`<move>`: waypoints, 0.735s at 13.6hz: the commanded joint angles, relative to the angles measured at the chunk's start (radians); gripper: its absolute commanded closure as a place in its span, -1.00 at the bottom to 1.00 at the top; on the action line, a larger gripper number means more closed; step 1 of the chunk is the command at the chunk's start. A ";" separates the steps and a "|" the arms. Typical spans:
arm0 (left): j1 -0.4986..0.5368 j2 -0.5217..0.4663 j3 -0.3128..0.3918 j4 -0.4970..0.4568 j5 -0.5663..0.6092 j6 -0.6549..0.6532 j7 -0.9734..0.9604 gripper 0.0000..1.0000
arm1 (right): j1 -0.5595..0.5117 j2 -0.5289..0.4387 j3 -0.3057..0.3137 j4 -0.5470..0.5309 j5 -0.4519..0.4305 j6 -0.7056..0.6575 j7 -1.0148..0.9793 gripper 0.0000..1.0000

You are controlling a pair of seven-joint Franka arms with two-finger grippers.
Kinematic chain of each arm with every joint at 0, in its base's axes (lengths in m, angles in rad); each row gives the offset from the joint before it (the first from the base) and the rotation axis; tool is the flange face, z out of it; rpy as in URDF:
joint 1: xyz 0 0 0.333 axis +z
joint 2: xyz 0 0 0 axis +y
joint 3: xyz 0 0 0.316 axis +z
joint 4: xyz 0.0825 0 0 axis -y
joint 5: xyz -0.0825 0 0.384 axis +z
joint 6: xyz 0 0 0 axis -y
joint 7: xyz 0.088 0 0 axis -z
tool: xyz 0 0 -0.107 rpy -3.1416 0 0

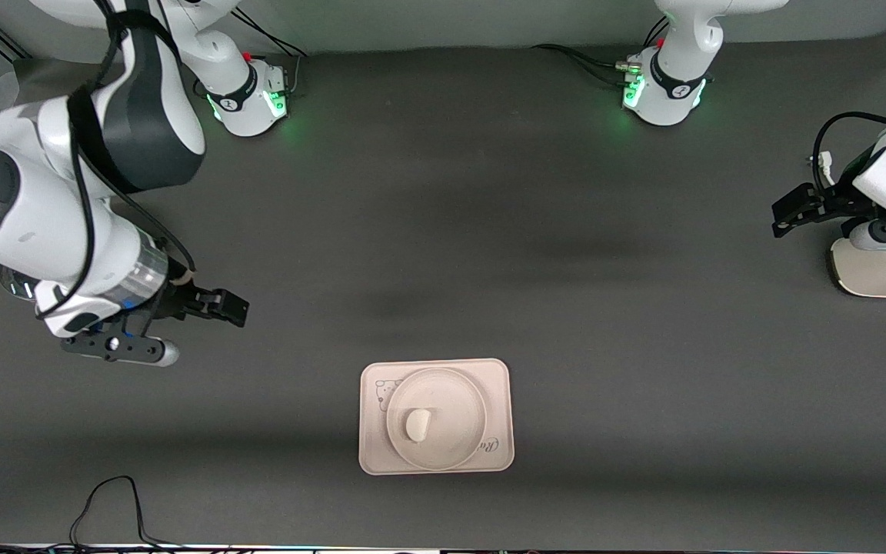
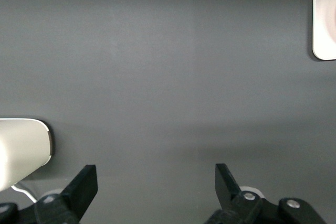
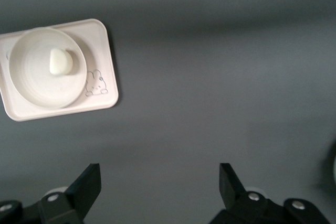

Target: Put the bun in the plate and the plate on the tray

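The bun (image 1: pixel 417 424) lies in the round plate (image 1: pixel 454 415), and the plate stands on the rectangular tray (image 1: pixel 372 454), near the front camera's edge of the table. The right wrist view shows the same stack: bun (image 3: pixel 60 61), plate (image 3: pixel 31 72), tray (image 3: pixel 102 40) with its rabbit drawing. My right gripper (image 1: pixel 229 309) hangs open and empty over bare table toward the right arm's end, apart from the tray. My left gripper (image 1: pixel 785 215) waits open and empty at the left arm's end. Its wrist view shows open fingers (image 2: pixel 86 179) and one tray corner (image 2: pixel 325 19).
A cream-white rounded object (image 1: pixel 881 269) sits beside the left gripper at that end of the table, and it also shows in the left wrist view (image 2: pixel 21 150). A black cable (image 1: pixel 112 508) loops along the table edge nearest the front camera.
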 commanded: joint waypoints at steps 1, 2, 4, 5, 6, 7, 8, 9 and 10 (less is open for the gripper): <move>-0.010 0.004 0.002 0.014 0.003 -0.004 -0.015 -1.00 | -0.076 -0.149 0.053 -0.168 -0.039 0.013 -0.083 -1.00; -0.010 0.003 0.004 0.014 0.003 -0.004 -0.015 -1.00 | -0.157 -0.216 0.143 -0.237 -0.076 0.022 -0.093 -1.00; -0.010 0.004 0.002 0.016 0.003 -0.004 -0.014 -1.00 | -0.400 -0.340 0.401 -0.388 -0.182 0.067 -0.118 -1.00; -0.009 0.004 0.004 0.016 0.003 -0.004 -0.014 -1.00 | -0.509 -0.400 0.501 -0.473 -0.183 0.113 -0.133 -1.00; -0.010 0.004 0.004 0.016 0.003 -0.004 -0.014 -1.00 | -0.574 -0.452 0.553 -0.551 -0.183 0.160 -0.168 -1.00; -0.010 0.003 0.002 0.016 0.003 -0.005 -0.015 -1.00 | -0.605 -0.483 0.561 -0.600 -0.182 0.197 -0.225 -1.00; -0.010 0.003 0.002 0.016 0.003 -0.004 -0.014 -1.00 | -0.640 -0.494 0.561 -0.614 -0.179 0.208 -0.291 -1.00; -0.010 0.004 0.002 0.017 0.003 -0.004 -0.014 -1.00 | -0.674 -0.496 0.562 -0.613 -0.176 0.202 -0.349 -1.00; -0.010 0.003 0.002 0.016 0.003 -0.005 -0.015 -1.00 | -0.690 -0.500 0.559 -0.612 -0.176 0.193 -0.372 -1.00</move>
